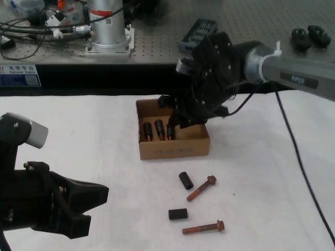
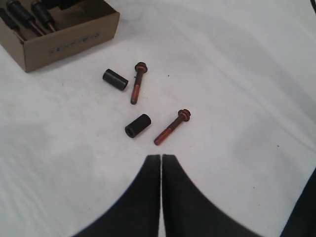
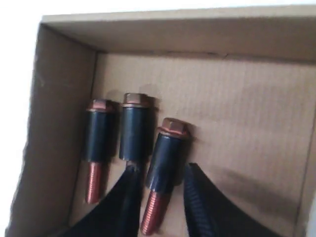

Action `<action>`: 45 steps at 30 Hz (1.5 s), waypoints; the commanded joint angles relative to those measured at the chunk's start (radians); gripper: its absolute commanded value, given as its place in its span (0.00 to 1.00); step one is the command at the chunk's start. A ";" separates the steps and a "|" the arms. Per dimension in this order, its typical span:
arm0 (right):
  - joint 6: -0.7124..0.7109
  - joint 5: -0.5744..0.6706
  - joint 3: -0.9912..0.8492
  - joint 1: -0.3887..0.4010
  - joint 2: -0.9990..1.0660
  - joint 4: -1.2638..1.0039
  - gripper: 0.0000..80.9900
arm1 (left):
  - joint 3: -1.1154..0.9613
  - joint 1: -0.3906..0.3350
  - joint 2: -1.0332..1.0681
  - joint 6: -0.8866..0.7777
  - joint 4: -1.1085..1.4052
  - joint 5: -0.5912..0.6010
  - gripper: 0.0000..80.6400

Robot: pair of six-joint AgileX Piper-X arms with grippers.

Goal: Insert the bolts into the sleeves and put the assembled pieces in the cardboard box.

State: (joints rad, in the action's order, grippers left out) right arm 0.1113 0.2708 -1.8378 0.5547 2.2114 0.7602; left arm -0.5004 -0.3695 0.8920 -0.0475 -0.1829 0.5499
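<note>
Right gripper (image 3: 160,167): mine, above the box (image 3: 64,98). Its fingers stand apart, above an assembled piece, so I clamp nothing.
Third piece (image 3: 165,158): the one below those fingers, a bolt in its black sleeve. It lies on the box floor, threads toward the near side of the bench, slightly tilted against its neighbours.
Middle piece (image 3: 133,131): just beside it; one finger's tip hides its threaded end.
Outer piece (image 3: 98,133): next along, close to the side wall. The three lie in a row at one side of the box.
Left gripper (image 2: 161,157): mine too, fingers pressed together with nothing between them. It hangs over the cloth at the near left of the bench, well apart from the box.
Near sleeve (image 2: 137,126): loose on the cloth ahead of my left fingers, on its side.
Near bolt (image 2: 172,127): bare, just beside that sleeve but apart from it.
Far sleeve (image 2: 115,79): loose, between the near pair and the box.
Far bolt (image 2: 138,81): just beside the far sleeve; I cannot tell whether they touch.
Cloth (image 2: 247,74): white, under the box and the loose parts.
Bench (image 1: 157,31): perforated plate behind the cloth, carrying a metal post (image 1: 107,26) and cables.
</note>
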 commanded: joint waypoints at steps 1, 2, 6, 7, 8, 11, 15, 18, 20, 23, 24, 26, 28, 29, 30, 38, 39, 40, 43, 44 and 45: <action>-0.086 0.008 -0.014 -0.008 -0.058 0.024 0.29 | -0.011 0.001 -0.003 0.032 -0.003 0.017 0.01; -0.155 0.007 -0.014 -0.008 -0.082 0.060 0.29 | -0.011 0.001 -0.003 0.032 -0.003 0.017 0.01; -0.327 0.007 -0.014 -0.008 -0.166 0.223 0.29 | -0.011 0.001 -0.003 0.032 -0.003 0.014 0.01; -0.359 0.007 -0.014 -0.008 -0.180 0.255 0.29 | -0.011 0.001 -0.003 0.032 -0.003 0.014 0.01; -0.410 0.007 -0.014 -0.003 -0.196 0.295 0.29 | -0.011 0.001 -0.003 0.032 -0.003 0.014 0.01; -0.568 0.005 -0.014 0.019 -0.228 0.400 0.29 | -0.011 0.001 -0.003 0.032 -0.003 0.014 0.01; -0.632 0.000 -0.014 0.062 -0.235 0.497 0.29 | -0.011 0.001 -0.003 0.032 -0.003 0.014 0.01; -0.632 -0.015 0.030 0.118 -0.234 0.524 0.29 | -0.011 0.001 -0.003 0.032 -0.003 0.014 0.01; -0.652 -0.058 0.073 0.162 -0.234 0.521 0.28 | -0.011 0.001 -0.003 0.032 -0.003 0.014 0.01; -0.706 -0.177 0.142 0.221 -0.234 0.507 0.23 | -0.011 0.001 -0.003 0.032 -0.003 0.014 0.01; -0.721 -0.202 0.164 0.237 -0.234 0.507 0.20 | -0.011 0.001 -0.003 0.032 -0.003 0.014 0.01; -0.726 -0.212 0.202 0.255 -0.234 0.494 0.16 | -0.011 0.001 -0.003 0.032 -0.003 0.014 0.01; -0.726 -0.213 0.240 0.263 -0.234 0.474 0.15 | -0.011 0.001 -0.003 0.032 -0.003 0.014 0.01; -0.726 -0.208 0.257 0.265 -0.234 0.456 0.16 | -0.011 0.001 -0.003 0.032 -0.003 0.014 0.01; -0.728 -0.209 0.269 0.264 -0.234 0.443 0.17 | -0.011 0.001 -0.003 0.032 -0.003 0.014 0.01; -0.789 -0.209 0.336 0.264 -0.234 0.341 0.46 | -0.011 0.001 -0.003 0.032 -0.005 0.015 0.01; -0.796 -0.209 0.336 0.264 -0.232 0.335 0.47 | -0.011 0.001 -0.003 0.032 -0.005 0.015 0.01; -0.810 -0.206 0.336 0.267 -0.230 0.329 0.47 | -0.011 0.001 -0.003 0.032 -0.011 0.015 0.01; -0.832 -0.199 0.336 0.277 -0.230 0.302 0.45 | -0.011 0.001 -0.003 0.042 -0.046 0.015 0.01; -0.832 -0.188 0.336 0.281 -0.230 0.292 0.45 | -0.011 0.001 -0.003 0.054 -0.059 0.015 0.01; -0.832 -0.182 0.336 0.285 -0.230 0.281 0.44 | -0.011 0.001 -0.003 0.065 -0.076 0.015 0.01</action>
State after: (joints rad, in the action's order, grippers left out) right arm -0.7061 0.0634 -1.5042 0.8336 1.9911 1.0547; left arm -0.5004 -0.3695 0.8920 -0.0240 -0.2046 0.5579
